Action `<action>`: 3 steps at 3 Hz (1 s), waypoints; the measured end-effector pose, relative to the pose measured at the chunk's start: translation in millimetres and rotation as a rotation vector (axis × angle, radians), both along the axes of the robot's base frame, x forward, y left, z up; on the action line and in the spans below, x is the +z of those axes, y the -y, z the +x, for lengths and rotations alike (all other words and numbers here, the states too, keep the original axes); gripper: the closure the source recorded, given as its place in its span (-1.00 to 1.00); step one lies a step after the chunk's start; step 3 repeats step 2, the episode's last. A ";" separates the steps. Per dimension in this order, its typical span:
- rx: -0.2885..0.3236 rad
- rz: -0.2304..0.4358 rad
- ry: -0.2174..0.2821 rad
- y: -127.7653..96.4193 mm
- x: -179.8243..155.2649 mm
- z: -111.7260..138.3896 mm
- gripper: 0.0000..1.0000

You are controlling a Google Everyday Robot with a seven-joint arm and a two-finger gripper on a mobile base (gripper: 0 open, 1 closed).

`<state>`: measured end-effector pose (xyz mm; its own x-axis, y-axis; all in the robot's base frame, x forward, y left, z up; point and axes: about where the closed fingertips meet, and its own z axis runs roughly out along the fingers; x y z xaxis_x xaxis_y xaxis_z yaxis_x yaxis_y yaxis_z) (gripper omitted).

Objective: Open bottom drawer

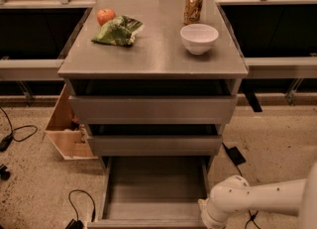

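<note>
The bottom drawer point(153, 186) of the grey metal cabinet is pulled far out toward me; its shallow grey tray is bare inside. Its front edge runs along the bottom of the camera view. The two upper drawers point(153, 109) stand slightly out above it. My white arm point(257, 200) comes in from the right; its wrist sits at the drawer's front right corner. The gripper itself is below the picture's lower edge and out of view.
On the cabinet top stand a white bowl point(199, 37), a drink can point(193, 7), a green chip bag point(117, 30) and a red apple point(105, 16). An open wooden box point(67, 129) stands on the floor left of the cabinet. Cables point(79, 205) lie on the floor.
</note>
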<state>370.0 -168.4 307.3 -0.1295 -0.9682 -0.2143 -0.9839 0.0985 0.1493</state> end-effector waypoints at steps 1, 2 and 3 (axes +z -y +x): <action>0.033 0.007 0.021 -9.6 68.4 -38.7 -1.00; 0.036 -0.003 0.068 -26.9 132.4 -68.6 -1.00; 0.036 -0.003 0.068 -26.9 132.4 -68.6 -1.00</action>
